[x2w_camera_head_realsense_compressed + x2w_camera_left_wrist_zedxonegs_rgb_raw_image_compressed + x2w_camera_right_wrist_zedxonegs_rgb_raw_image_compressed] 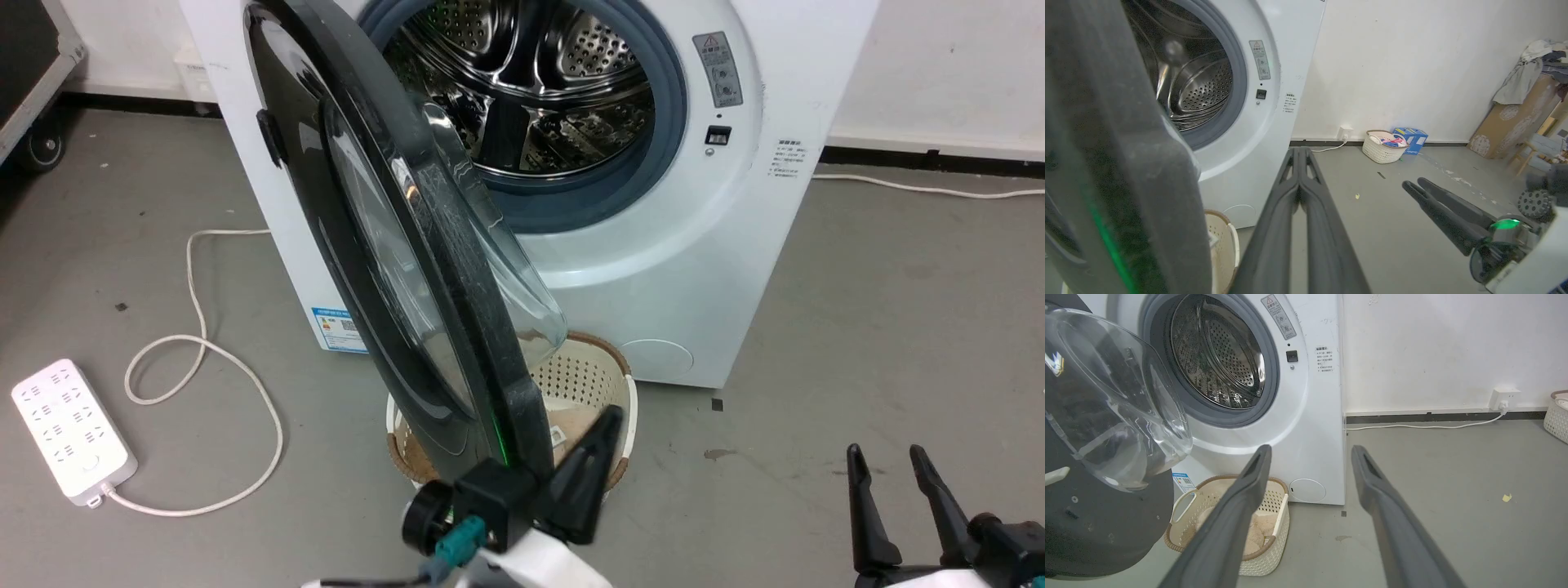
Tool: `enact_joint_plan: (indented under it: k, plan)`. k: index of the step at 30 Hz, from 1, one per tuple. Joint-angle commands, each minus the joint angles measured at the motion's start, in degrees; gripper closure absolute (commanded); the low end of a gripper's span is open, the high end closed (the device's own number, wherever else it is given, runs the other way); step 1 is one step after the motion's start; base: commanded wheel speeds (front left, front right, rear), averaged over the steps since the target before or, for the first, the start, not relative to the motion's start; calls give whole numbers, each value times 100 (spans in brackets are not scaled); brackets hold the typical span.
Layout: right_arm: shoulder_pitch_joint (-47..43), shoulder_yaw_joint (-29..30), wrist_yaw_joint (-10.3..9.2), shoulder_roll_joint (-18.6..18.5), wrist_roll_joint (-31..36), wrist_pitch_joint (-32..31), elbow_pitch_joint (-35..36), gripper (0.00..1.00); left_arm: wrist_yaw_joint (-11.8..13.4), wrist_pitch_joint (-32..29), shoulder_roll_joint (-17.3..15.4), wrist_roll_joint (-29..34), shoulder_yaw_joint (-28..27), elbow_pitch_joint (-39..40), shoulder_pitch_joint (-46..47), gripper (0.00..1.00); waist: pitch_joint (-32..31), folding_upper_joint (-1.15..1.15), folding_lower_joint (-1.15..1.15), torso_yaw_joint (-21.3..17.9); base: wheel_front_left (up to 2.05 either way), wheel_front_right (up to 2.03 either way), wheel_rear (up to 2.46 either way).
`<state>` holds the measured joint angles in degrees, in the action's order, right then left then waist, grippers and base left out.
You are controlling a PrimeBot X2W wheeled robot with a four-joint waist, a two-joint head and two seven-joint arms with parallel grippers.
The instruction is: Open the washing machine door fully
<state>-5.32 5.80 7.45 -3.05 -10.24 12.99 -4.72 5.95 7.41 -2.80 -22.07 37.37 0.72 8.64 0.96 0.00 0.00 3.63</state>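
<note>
1. Door (408, 269) stands swung out from the washer (694, 261), hinged on the robot's left, its thick dark rim turned edge-on toward the robot's head.
2. Its clear glass bowl bulges from the inner face toward the drum (539, 90), which lies open to view behind its grey gasket.
3. From the right wrist, the door (1094, 522) takes up the left side and its bowl hangs over the near end of a basket (1265, 522).
4. That pale perforated basket (588, 380) sits on the floor just in front of the washer, partly under the door's lower rim.
5. The left claw (608, 420) is closed, fingers pressed together with nothing between them. It sits just beside the door's lower rim on the bowl side. I cannot tell if it touches.
6. In its own wrist view the left claw (1299, 153) points just past the washer's right edge, toward the foot of the wall, with the door (1118, 163) close on its left.
7. The right claw (886, 457) is spread open and empty, low over the floor, well apart from the door.
8. Through its own camera the right claw (1310, 451) aims at the washer's lower right corner.
9. A white power strip (72, 429) lies on the floor to the left, its cord (204, 343) looping toward the washer.
</note>
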Motion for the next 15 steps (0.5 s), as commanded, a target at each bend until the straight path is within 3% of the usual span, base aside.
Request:
enact_joint_plan:
  k: [1,8,15]
  plan:
    - [101,-31,3,17,-7,40,-7,0,96,67,-9,-78,-63,-226,145,100,24,0,0,6,0,0,0]
    - [90,-83,3,17,29,38,-24,0,153,258,-17,-291,-236,-961,254,100,16,0,0,134,0,0,0]
    - [-46,-99,3,17,58,37,-37,0,140,344,-201,-378,-261,-1037,-37,100,-195,0,0,666,0,0,0]
